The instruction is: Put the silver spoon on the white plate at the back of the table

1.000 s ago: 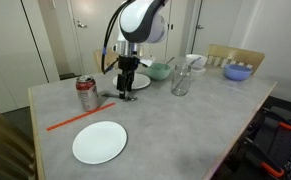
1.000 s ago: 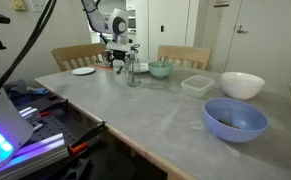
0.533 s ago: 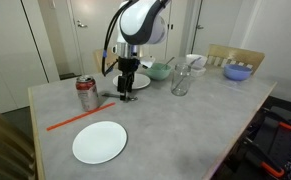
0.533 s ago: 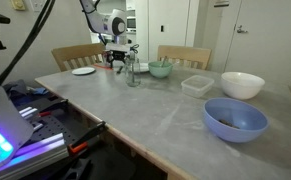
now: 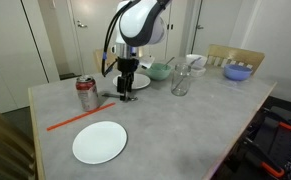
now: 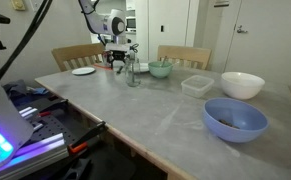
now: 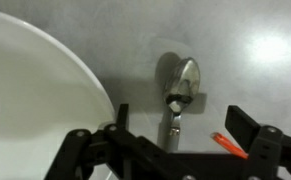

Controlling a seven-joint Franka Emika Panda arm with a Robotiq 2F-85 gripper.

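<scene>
In the wrist view the silver spoon point(image 7: 183, 92) lies on the grey table point(image 7: 255, 60), bowl end away from me. It lies just right of the white plate point(image 7: 30, 95), apart from its rim. My gripper point(image 7: 180, 128) is open, with its fingers on either side of the spoon's handle, close above the table. In an exterior view the gripper point(image 5: 126, 94) hangs low beside that smaller-looking plate point(image 5: 141, 83) at the back, and the spoon is visible just below it. In both exterior views the gripper point(image 6: 120, 63) holds nothing.
An orange-red stick point(image 5: 80, 117) lies nearby, its tip by my right finger point(image 7: 228, 145). A soda can point(image 5: 86, 93), a larger-looking white plate point(image 5: 99, 142), a glass point(image 5: 181, 80), a teal bowl point(image 5: 158, 71) and a blue bowl point(image 6: 234, 117) stand around.
</scene>
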